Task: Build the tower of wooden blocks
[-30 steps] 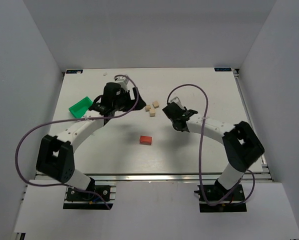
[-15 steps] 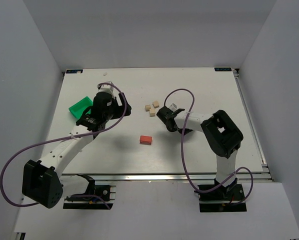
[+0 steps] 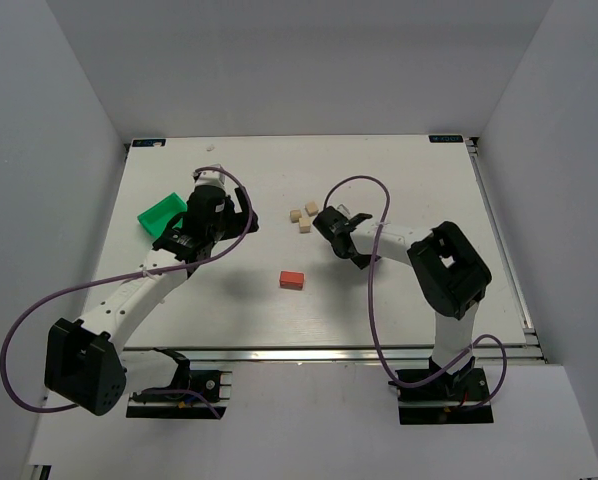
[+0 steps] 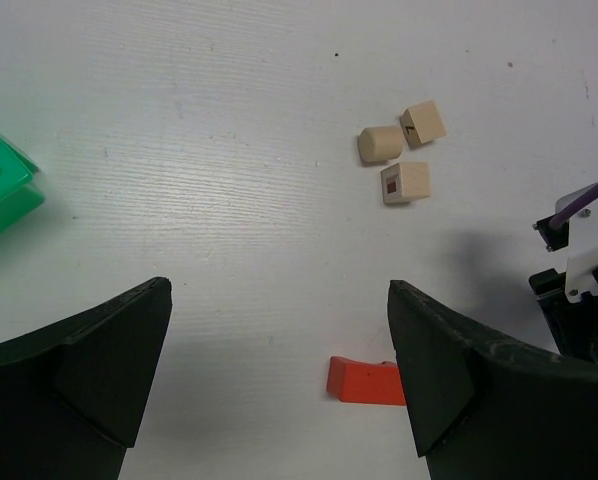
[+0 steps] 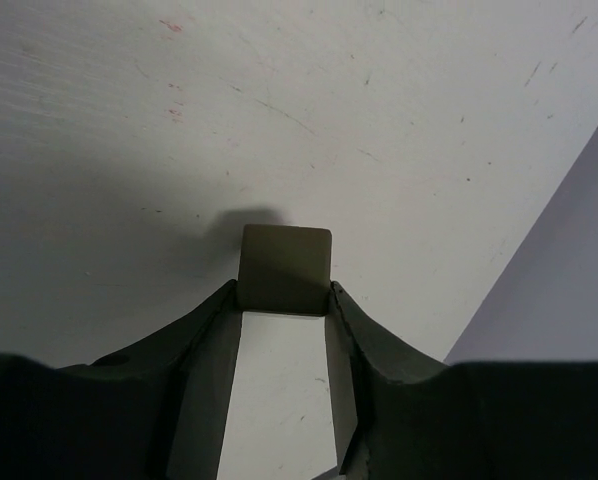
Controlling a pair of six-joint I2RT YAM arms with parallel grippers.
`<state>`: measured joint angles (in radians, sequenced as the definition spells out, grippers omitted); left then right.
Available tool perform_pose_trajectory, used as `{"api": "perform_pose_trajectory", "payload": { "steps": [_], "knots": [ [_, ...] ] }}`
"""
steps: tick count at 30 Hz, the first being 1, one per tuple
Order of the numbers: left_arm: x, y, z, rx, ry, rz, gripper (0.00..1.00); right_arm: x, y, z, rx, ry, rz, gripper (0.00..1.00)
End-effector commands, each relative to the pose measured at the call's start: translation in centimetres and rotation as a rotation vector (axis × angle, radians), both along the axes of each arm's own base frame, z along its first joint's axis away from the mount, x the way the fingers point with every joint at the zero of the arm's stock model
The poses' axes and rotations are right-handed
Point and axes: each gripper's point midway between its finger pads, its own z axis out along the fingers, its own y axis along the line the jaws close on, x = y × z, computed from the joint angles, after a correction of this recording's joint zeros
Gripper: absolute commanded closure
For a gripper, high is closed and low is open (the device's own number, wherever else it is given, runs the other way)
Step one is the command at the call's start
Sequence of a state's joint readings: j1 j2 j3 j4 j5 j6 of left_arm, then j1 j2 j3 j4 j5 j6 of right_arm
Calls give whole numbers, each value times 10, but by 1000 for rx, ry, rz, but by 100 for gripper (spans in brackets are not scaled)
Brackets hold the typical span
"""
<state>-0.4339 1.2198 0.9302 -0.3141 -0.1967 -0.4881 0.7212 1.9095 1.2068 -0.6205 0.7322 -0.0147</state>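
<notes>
White table point(image 3: 399, 300), matte, with fine scuffs and dark specks; a few reddish marks show in the right wrist view. Green plastic bin point(image 3: 162, 213) on the far left part, askew to the table edges, open side up. Grey walls point(image 3: 299, 60) close in left, far and right. Metal rail point(image 3: 309, 352) runs along the near edge. Small blue tag point(image 3: 445, 139) at the far right corner, and another at the far left.

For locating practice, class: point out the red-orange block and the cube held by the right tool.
red-orange block point(image 3: 292, 280): top external view, middle of its top face.
cube point(image 5: 285, 268): right wrist view, middle of its facing side.
</notes>
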Motion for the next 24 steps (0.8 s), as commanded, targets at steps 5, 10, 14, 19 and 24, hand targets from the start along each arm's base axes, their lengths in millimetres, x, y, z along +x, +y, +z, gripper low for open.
{"api": "perform_pose_trajectory", "payload": {
  "steps": [5,10,14,19,24],
  "knots": [
    [6,1,22,-2,-49,14,2,-18,42,-17,224,102,26,43],
    [7,0,23,-1,-47,10,2,-26,53,-20,252,118,39,42],
    [7,-3,20,-5,-40,-2,2,-28,62,-13,265,93,33,42],
    [8,-5,19,-6,-36,-15,2,-22,71,3,360,11,-23,41],
    [6,-6,21,-5,-38,-30,2,-15,82,29,557,-96,-112,28]
  ]
}}
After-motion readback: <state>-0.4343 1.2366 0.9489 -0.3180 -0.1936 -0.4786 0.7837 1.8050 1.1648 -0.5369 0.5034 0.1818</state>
